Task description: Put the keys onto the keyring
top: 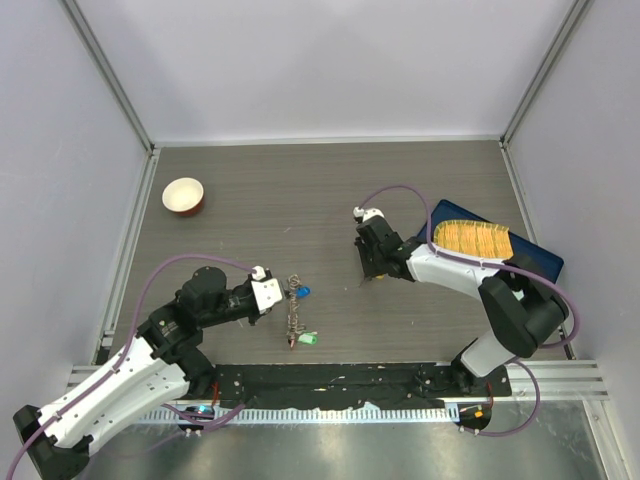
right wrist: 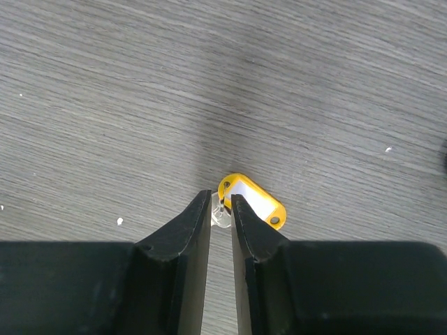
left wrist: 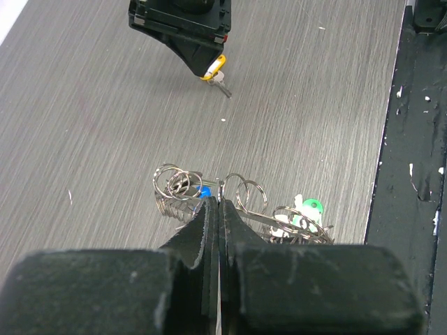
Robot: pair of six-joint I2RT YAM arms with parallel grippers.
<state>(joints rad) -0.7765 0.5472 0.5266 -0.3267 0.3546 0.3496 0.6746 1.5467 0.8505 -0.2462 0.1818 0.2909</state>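
Left gripper (left wrist: 219,201) sits well above the table (top: 300,190), its arm stretched out flat from the near-left corner. Its jaws are pressed together on a thin wire of the keyring (left wrist: 176,188), which is just left of the table's middle.

Over on the other side, the right arm arches in with its elbow high. The right gripper (right wrist: 221,201) points down at the yellow-tagged key (left wrist: 222,85), well apart from the keyring. Its jaws stand a narrow slit apart with the key's silver head between them, but I can't tell whether they truly pinch it. Most of that key hides behind the fingers.

Among the tangled rings the key blades are hard to make out. I count three tags: a blue tag (left wrist: 204,191), a green tag (left wrist: 307,209) and a yellow tag (right wrist: 253,201). One bowl (top: 183,196) sits far left.
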